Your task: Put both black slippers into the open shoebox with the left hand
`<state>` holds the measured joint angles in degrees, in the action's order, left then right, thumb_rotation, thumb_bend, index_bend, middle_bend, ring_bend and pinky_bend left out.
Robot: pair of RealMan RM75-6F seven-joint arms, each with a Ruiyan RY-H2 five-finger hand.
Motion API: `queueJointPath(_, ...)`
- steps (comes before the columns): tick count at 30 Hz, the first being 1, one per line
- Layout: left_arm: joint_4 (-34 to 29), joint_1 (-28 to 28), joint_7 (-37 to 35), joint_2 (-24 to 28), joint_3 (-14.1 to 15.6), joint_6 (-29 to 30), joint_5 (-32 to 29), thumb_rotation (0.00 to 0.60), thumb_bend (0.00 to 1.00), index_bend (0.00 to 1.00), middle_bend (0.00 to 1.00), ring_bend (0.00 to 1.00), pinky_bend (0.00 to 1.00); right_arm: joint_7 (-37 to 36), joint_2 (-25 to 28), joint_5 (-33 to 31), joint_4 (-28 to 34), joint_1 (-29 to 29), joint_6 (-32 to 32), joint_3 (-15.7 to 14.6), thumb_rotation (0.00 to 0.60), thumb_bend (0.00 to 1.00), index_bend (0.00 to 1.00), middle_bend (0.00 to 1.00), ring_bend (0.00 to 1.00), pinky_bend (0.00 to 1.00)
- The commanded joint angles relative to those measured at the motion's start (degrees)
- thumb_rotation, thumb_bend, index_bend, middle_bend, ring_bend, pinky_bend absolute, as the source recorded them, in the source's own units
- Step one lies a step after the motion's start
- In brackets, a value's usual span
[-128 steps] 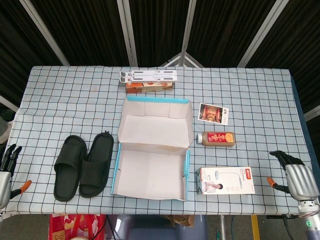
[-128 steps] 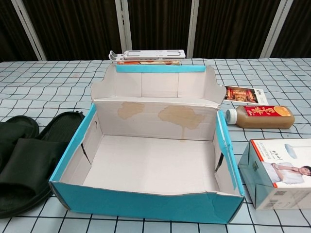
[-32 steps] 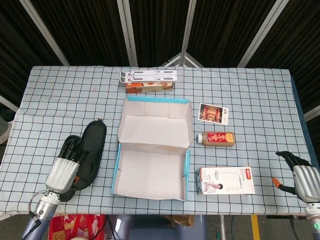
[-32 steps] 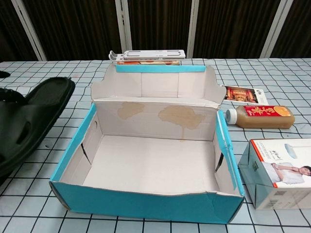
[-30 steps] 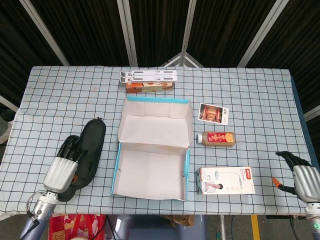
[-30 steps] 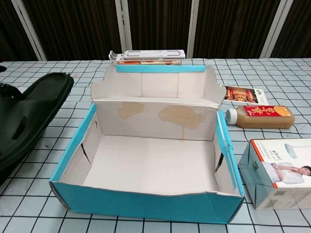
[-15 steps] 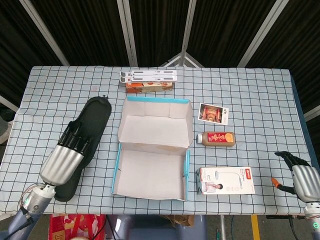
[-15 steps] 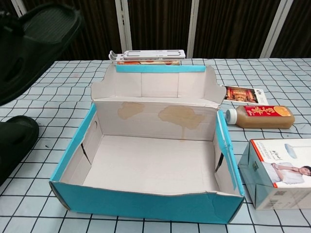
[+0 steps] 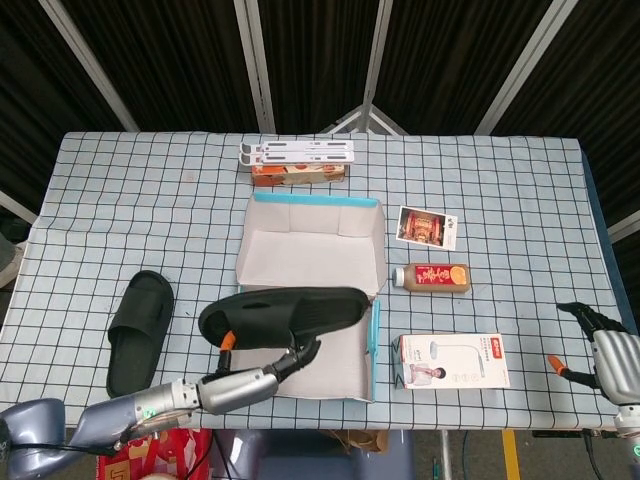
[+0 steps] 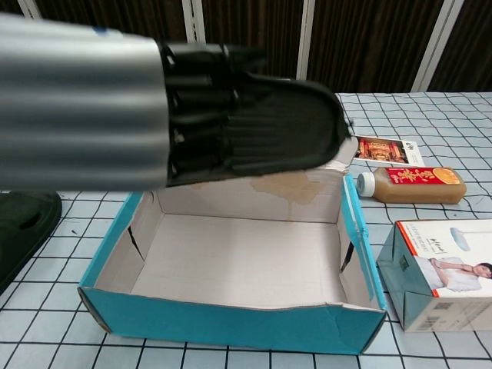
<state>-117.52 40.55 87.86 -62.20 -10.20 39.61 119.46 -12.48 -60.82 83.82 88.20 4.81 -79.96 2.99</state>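
Note:
My left hand (image 9: 262, 379) grips one black slipper (image 9: 285, 311) and holds it in the air over the open shoebox (image 9: 314, 200), footbed side towards the chest camera. In the chest view the hand (image 10: 184, 100) fills the upper left, and the slipper (image 10: 288, 123) hides the box's back flap. The shoebox (image 10: 231, 323) has blue outer walls and a bare cardboard floor. The second black slipper (image 9: 140, 331) lies flat on the checked cloth left of the box, its edge (image 10: 19, 231) showing at the chest view's left border. My right hand (image 9: 607, 352) hovers at the table's right edge, fingers apart, holding nothing.
Right of the shoebox lie a brown bottle (image 9: 432, 276), a white product box (image 9: 455, 360) and a printed card (image 9: 427, 227). A white folding stand (image 9: 298, 151) sits on an orange carton (image 9: 300, 175) behind the box. The table ends just in front of the box.
My left hand has swung the held slipper rightwards from the table's left side to above the shoebox. The other slipper stays on the cloth. The right hand has not moved.

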Motion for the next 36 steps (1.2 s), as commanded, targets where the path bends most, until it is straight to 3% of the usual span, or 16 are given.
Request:
queueJointPath(1, 1.13, 2.56, 0.61, -1.91, 0.33, -3.05, 1.72, 0.600, 0.55, 0.54, 0.50, 0.09, 0.12, -0.30, 0.12, 0.02, -0.04, -0.16, -0.24, 0.02, 0.600, 0.23, 0.26, 0.25, 0.30, 0.32)
queueJointPath(12, 7.26, 2.66, -2.96, -3.71, 0.67, -0.82, 3.66, 0.600, 0.56, 0.54, 0.51, 0.09, 0.12, -0.35, 0.04, -0.58, -0.31, -0.05, 0.40, 0.17, 0.600, 0.23, 0.26, 0.25, 0.29, 0.32)
queueJointPath(20, 11.93, 3.87, -7.53, -4.85, 4.32, 1.43, 8.59, 0.600, 0.56, 0.55, 0.51, 0.09, 0.12, 0.32, -0.01, -1.18, -0.08, 0.19, 1.22, 0.25, 0.600, 0.23, 0.26, 0.25, 0.29, 0.32)
queueJointPath(36, 15.74, 6.35, -11.88, -3.61, 3.38, 1.84, 10.59, 0.600, 0.56, 0.54, 0.51, 0.09, 0.12, 1.22, 0.01, -1.78, 0.43, 0.41, 2.09, 0.26, 0.600, 0.23, 0.26, 0.25, 0.29, 0.32)
